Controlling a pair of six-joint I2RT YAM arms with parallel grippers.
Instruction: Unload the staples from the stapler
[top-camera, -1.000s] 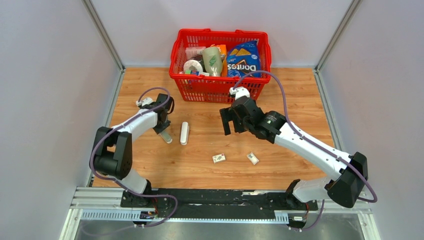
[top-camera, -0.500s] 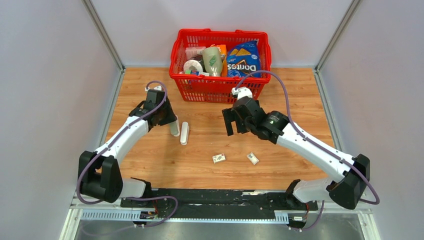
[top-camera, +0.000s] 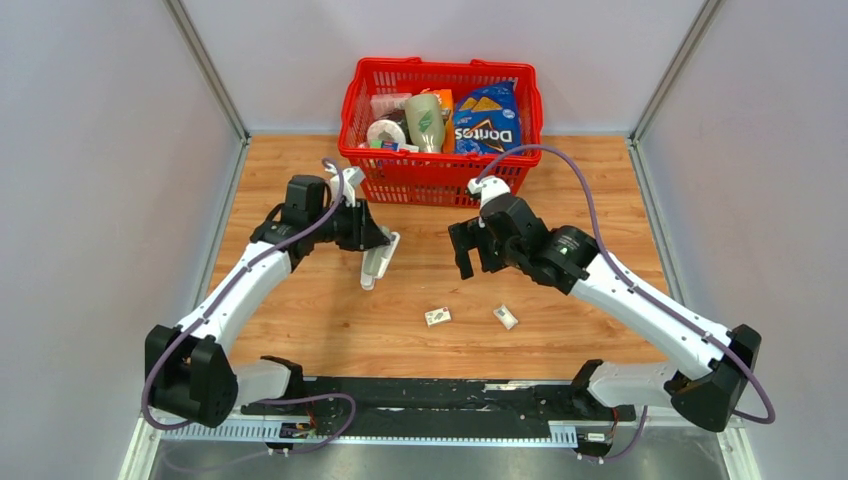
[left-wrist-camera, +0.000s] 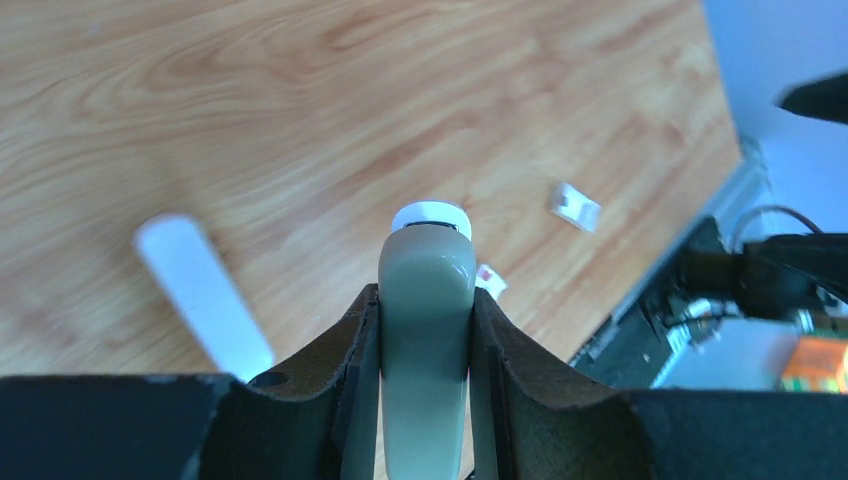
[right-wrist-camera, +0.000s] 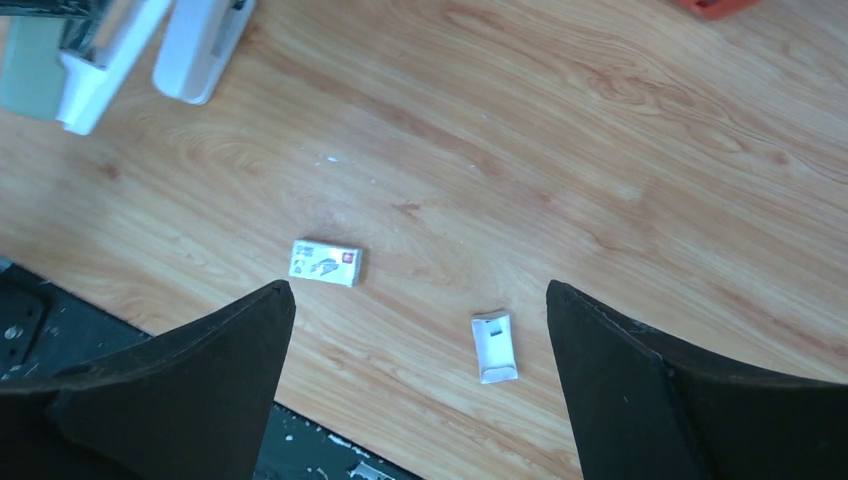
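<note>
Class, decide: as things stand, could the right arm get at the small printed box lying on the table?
Probably yes. The right tool hangs open over the table, and the small printed box lies flat close by, with nothing on it or between them.

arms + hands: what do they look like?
Left arm and right arm: white links, black joints, a purple cable looped along each. Left hand and right hand: black, two wedge-shaped fingers. Small pale markings visible on the right arm's black joint.
</note>
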